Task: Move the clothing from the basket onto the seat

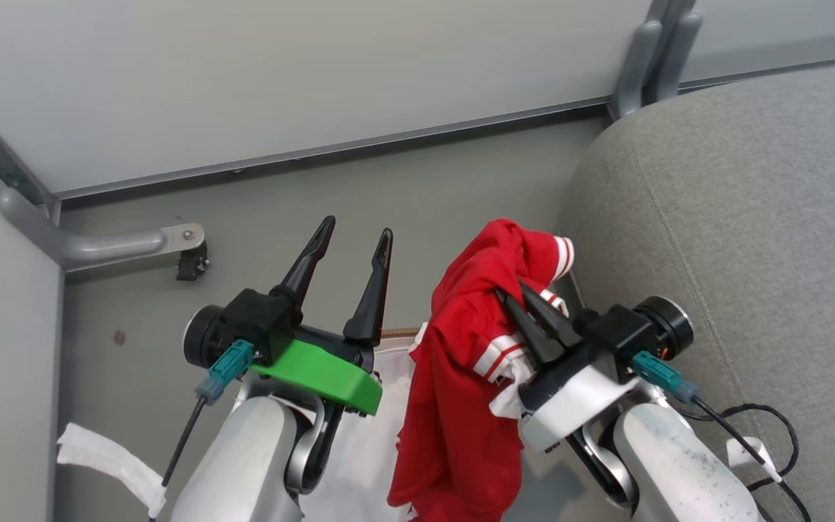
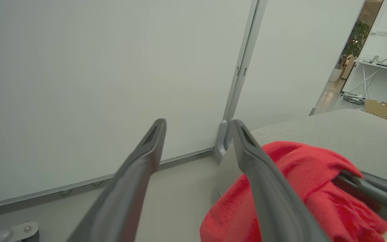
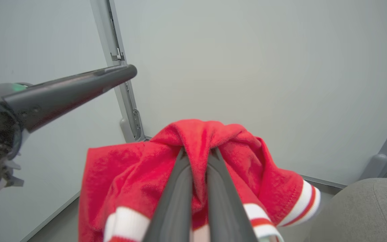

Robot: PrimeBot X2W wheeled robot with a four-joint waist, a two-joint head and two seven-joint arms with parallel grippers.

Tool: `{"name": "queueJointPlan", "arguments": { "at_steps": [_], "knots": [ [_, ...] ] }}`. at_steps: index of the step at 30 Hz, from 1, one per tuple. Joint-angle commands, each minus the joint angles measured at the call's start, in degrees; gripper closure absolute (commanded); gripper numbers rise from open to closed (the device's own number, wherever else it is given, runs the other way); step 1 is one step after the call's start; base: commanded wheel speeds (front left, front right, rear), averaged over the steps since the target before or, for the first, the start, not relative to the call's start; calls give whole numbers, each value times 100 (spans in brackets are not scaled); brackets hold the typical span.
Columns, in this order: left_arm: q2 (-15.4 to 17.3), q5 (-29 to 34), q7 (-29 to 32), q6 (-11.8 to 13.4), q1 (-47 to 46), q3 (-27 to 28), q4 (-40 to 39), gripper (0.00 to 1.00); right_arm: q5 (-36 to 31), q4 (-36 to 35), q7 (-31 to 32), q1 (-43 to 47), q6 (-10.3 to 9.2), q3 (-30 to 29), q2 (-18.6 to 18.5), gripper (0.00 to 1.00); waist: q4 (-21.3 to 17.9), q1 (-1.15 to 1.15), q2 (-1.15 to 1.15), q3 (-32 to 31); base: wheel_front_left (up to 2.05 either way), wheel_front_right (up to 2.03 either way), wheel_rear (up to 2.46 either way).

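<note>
A red garment with white-striped cuffs, the clothing (image 1: 461, 362), hangs in the air from my right gripper (image 1: 512, 290), which is shut on a fold near its top. Its lower part drapes down in front of the basket, of which a bit of brown rim (image 1: 399, 332) and white liner (image 1: 367, 442) show between my arms. The grey seat (image 1: 751, 217) lies just right of the garment. My left gripper (image 1: 356, 228) stands open and empty to the left of the clothing. In the right wrist view my right gripper (image 3: 198, 151) pinches the clothing (image 3: 129, 168). The left wrist view shows the open left gripper (image 2: 198, 121) beside the clothing (image 2: 301, 161).
Pale partition walls close off the far side and the left, with a metal foot bracket (image 1: 127, 243) on the grey floor. A white cloth strip (image 1: 106, 457) lies at the lower left. A black cable (image 1: 758, 420) trails over the seat's edge by my right arm.
</note>
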Motion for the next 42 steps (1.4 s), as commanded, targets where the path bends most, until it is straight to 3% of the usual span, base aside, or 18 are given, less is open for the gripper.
{"name": "queueJointPlan", "arguments": {
  "at_steps": [1,12,21,31,36,42],
  "knots": [
    [13,72,-4,-33,94,78,36,0,-15,-116,-13,116,-7,-129,-14,100,-393,0,0,21,0,0,0],
    [14,384,-3,-110,562,546,98,0,-40,-704,-14,550,-8,-695,20,100,-1853,0,0,-8,0,0,0],
    [17,359,-4,-122,635,441,25,0,-81,-920,-14,716,-7,-1040,23,100,-2773,0,0,68,0,0,0],
    [107,357,-4,-119,217,-57,29,0,-275,-1393,-14,431,-8,-1658,-224,100,-2893,0,0,560,0,0,0],
    [310,421,-3,-119,-5,-211,-81,0,-400,-1320,-14,-404,-8,-1757,-611,100,-2895,0,0,1087,0,0,0],
    [561,434,-4,-119,-429,-497,-184,0,-620,-1031,-13,-1705,-8,-2230,-1127,100,-2587,0,0,1882,0,0,0]
  ]
}}
